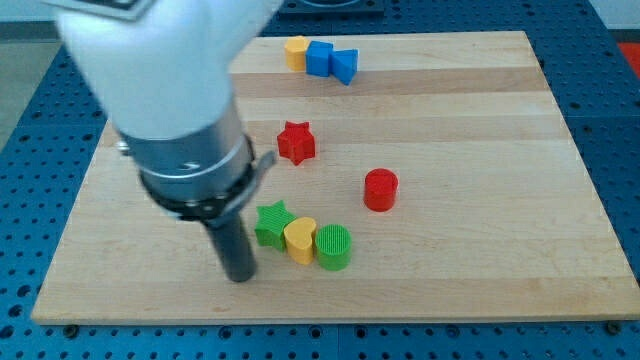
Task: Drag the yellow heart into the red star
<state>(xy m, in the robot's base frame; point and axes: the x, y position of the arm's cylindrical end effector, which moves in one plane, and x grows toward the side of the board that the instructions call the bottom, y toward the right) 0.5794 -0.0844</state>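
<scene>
The yellow heart (299, 239) lies near the view's bottom, wedged between a green star (272, 223) on its left and a green cylinder (334, 247) on its right. The red star (296, 142) sits above them, near the board's middle. My tip (240, 275) rests on the board just left of and slightly below the green star, a short way left of the yellow heart. The arm's white and grey body covers the view's upper left.
A red cylinder (380, 190) stands right of the red star. At the view's top a yellow block (295, 51), a blue cube (319, 58) and a blue triangle (345, 66) sit in a row. The wooden board (480, 130) lies on a blue table.
</scene>
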